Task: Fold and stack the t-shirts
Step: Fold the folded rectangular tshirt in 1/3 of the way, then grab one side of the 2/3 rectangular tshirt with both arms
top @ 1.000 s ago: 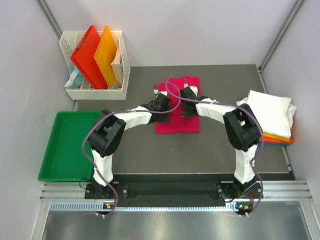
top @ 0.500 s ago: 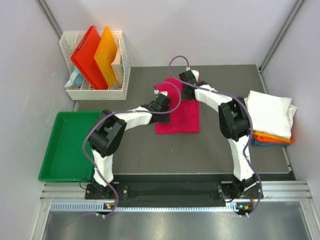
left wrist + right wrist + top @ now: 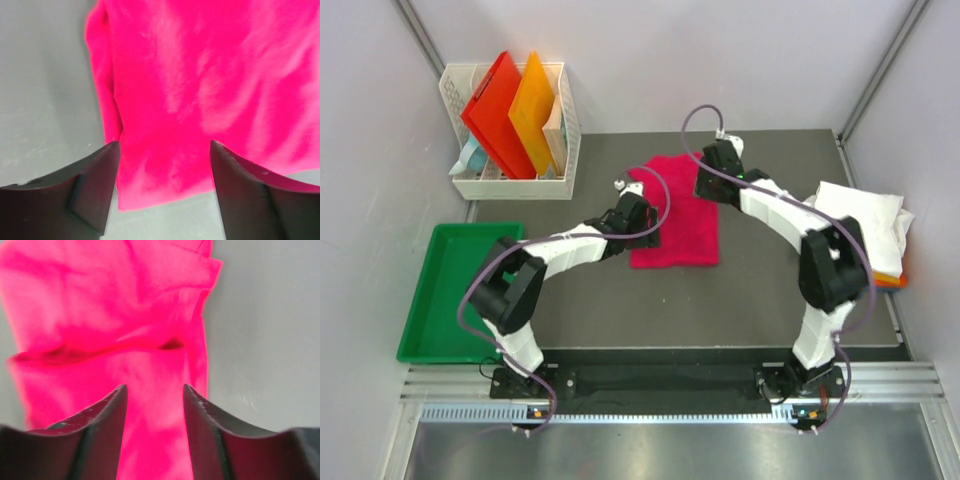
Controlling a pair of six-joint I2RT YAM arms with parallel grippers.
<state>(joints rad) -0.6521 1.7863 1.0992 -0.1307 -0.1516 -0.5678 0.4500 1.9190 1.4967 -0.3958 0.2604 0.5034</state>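
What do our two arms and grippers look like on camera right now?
The left arm and right arm have white link shells joined by rounded black joint housings. A thin purple-grey cable loops loosely along each: left cable, right cable. The left gripper and right gripper are black. Up close, their fingers are matte dark wedges. No markings are legible.

Top view looks down from behind – both wrist views face its pink t-shirt (image 3: 678, 228) closely
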